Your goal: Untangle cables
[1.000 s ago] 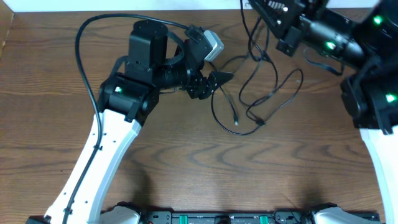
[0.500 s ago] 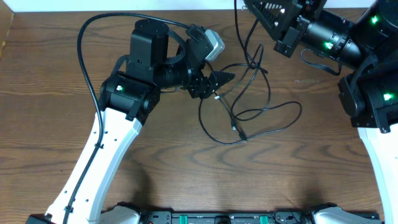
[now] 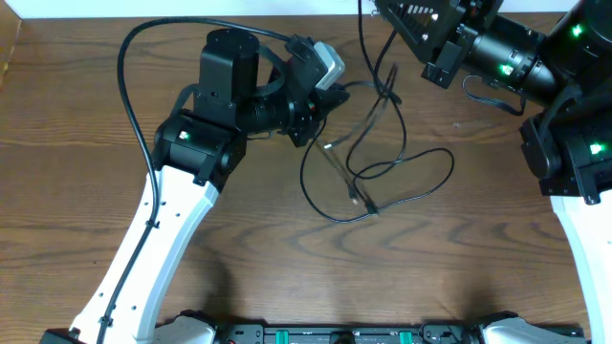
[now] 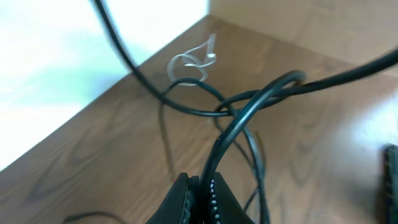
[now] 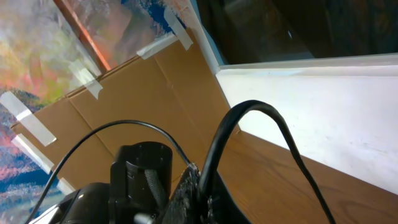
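Since a second ago the left gripper (image 4: 200,191) has clamped shut on the black cable (image 4: 221,152), while its loops swung leftward over the table (image 3: 459,258); the right gripper (image 5: 196,186) pinches black cable too. Draw them apart slowly, so the white cable (image 4: 191,59) slips free.

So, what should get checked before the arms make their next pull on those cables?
1. Left gripper shut on the black cable: ok.
2. Right gripper shut on the same cable: ok.
3. Black loops free of crossings: not ok, they cross beside the left gripper.
4. White cable separated from the black one: ok.
5. Loose plug end resting on the table: ok.
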{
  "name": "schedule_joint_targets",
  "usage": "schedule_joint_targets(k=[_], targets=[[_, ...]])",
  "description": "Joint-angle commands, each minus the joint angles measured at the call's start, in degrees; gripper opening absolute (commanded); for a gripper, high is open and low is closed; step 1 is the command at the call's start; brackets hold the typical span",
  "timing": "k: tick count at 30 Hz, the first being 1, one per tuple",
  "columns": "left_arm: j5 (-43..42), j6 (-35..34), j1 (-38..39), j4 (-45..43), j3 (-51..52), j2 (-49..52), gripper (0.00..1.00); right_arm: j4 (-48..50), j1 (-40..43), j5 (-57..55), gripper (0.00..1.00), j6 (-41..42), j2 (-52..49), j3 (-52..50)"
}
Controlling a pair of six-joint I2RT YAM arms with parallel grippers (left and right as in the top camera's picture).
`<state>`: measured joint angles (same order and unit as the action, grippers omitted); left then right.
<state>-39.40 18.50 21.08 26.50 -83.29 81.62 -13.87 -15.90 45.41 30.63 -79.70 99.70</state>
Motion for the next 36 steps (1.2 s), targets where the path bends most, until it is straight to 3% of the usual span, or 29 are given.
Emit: schedule_joint_targets(k=[1,6,11,17,22,31,36], targets=[[11.8,-4.3,-0.2,-0.9,-0.3,0.0,0.07,0.3,-0.3,0.4,0.01,0.6,1.5,0.8],[36.0,-11.5,-0.2,-2.1,-0.3,-0.7,0.07,-2.0,0.8,-0.5,0.01,0.1,1.5,0.8],[51.7,-11.2,-0.5,-2.8,-0.3,-3.6,0.07,-7.8,5.9,-3.4,0.01,-1.1,1.5,0.8],[53.6,-9.3,-5.9,-2.9,-0.3,-9.0,0.07,-13.8,14.1,-3.5,0.01,-2.8,1.9,0.8],[53.2,-9.4,-14.4,-3.2,-0.3,-12.5,0.07,-24.3,18.5,-9.3,0.01,-6.9,2.1,0.8],[47.4,-11.3,-23.5,-3.4,-0.3,-16.4,0.07,-43.4,18.9,-35.3,0.01,-12.7,1.7,-0.4],[47.6,-11.3,-25.2,-4.0,-0.3,-17.9,0.07,-43.6,18.9,-42.6,0.01,-11.3,1.4,-8.8]])
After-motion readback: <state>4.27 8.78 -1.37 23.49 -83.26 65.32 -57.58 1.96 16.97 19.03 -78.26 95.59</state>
